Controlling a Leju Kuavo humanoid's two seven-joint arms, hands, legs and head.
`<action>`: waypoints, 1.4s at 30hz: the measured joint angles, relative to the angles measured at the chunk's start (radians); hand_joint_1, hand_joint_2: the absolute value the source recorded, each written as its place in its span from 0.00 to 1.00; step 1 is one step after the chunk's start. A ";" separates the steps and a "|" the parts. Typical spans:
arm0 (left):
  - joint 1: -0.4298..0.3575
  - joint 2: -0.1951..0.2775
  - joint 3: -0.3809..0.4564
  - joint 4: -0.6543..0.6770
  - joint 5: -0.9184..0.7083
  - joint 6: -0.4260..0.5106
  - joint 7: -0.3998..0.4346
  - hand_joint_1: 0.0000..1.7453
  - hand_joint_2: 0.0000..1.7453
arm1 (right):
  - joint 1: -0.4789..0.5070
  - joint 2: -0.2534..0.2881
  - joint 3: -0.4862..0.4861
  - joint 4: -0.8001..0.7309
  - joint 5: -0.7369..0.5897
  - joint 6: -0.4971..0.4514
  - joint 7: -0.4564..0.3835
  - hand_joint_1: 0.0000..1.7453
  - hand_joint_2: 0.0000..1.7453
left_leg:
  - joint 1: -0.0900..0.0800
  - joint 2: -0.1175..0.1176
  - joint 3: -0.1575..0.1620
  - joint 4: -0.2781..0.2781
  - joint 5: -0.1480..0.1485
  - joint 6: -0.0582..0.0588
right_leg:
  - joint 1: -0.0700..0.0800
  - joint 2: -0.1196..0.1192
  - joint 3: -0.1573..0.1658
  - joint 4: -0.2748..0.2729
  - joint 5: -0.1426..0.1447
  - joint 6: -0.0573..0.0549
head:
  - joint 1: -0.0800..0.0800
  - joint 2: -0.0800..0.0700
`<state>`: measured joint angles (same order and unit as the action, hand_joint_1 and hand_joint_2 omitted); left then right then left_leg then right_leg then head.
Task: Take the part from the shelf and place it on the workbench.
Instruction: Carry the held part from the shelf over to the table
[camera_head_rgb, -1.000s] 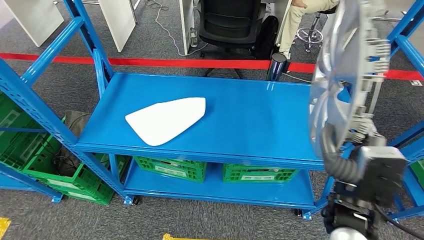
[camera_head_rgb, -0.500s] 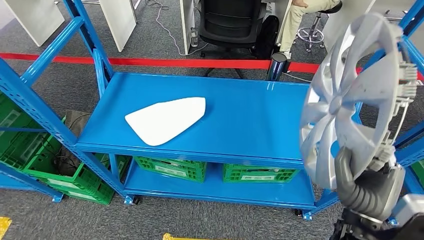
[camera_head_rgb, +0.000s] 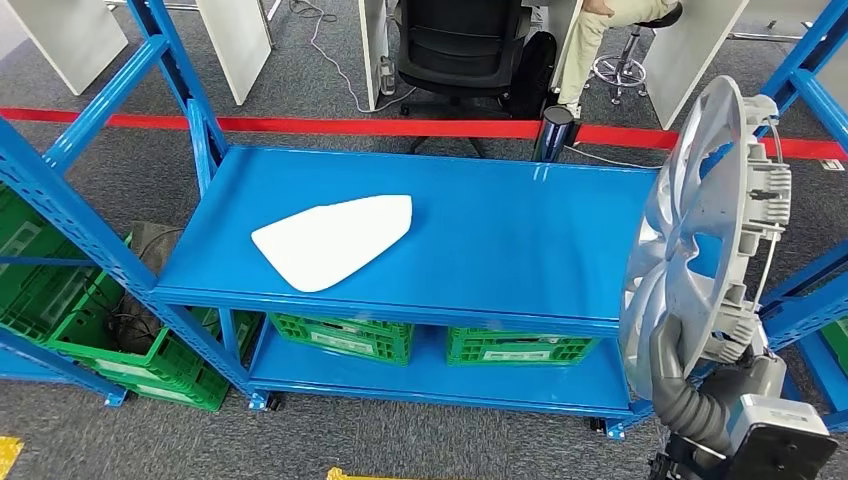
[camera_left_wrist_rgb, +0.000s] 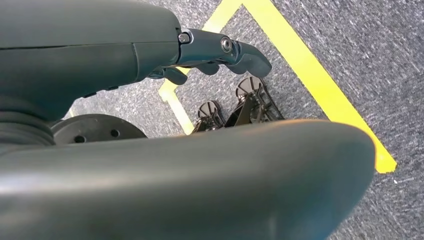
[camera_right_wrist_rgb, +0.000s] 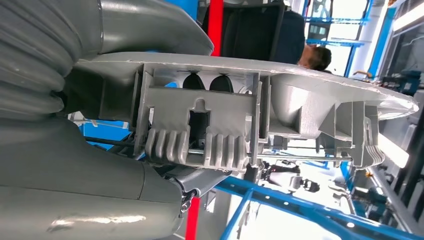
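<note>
Right hand grips the silver wheel cover by its lower rim, holding it upright and nearly edge-on beyond the right end of the blue shelf — clear of the shelf surface, the part rising well above the fingers. From the right wrist camera I see the cover's ribbed clips and wire ring on the fingers' side and the thumb on the opposite face, so the hold looks firm, though it bears on one edge alone.

My worry is leverage: a wide, light disc clamped at its lowest point can swing or twist in the fingers if I turn the body briskly toward the worktop. The blue upright at the far right stands just beside the cover's top edge — a careless sweep could clip it and knock the part loose.

Left hand hangs over grey carpet and yellow floor tape, fingers loosely curled, holding nothing.

A white panel lies on the shelf's left half, well apart from the cover.
</note>
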<state>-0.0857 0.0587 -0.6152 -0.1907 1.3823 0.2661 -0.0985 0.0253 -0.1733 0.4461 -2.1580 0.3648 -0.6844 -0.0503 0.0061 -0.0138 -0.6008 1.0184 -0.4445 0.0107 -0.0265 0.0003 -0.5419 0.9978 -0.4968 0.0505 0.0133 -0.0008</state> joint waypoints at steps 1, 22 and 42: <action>0.000 0.000 0.001 0.000 0.000 0.000 0.003 0.00 0.00 | 0.004 0.004 -0.005 0.002 -0.006 0.000 -0.006 1.00 1.00 | -0.002 0.000 -0.001 0.001 0.000 0.002 | -0.002 0.000 0.003 0.000 0.000 0.002 | 0.000 0.000; -0.001 -0.010 0.003 0.000 -0.025 0.004 0.016 0.00 0.00 | 0.048 0.011 -0.036 0.007 -0.179 0.000 -0.064 1.00 1.00 | 0.008 0.008 -0.047 0.051 -0.020 -0.028 | 0.005 -0.001 0.001 0.010 0.009 -0.047 | 0.009 0.000; -0.003 -0.009 0.003 0.000 -0.028 0.003 0.034 0.00 0.00 | 0.057 -0.002 -0.041 0.043 -0.221 0.000 -0.089 1.00 1.00 | 0.001 0.013 0.014 -0.019 0.001 0.023 | 0.010 -0.001 -0.138 0.287 -0.105 -0.001 | 0.000 0.000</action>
<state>-0.0890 0.0494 -0.6122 -0.1903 1.3542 0.2693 -0.0645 0.0827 -0.1757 0.4049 -2.1154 0.1443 -0.6847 -0.1390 0.0075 -0.0009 -0.5867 0.9998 -0.4438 0.0334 -0.0166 -0.0008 -0.6803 1.2850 -0.6020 0.0492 0.0135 -0.0008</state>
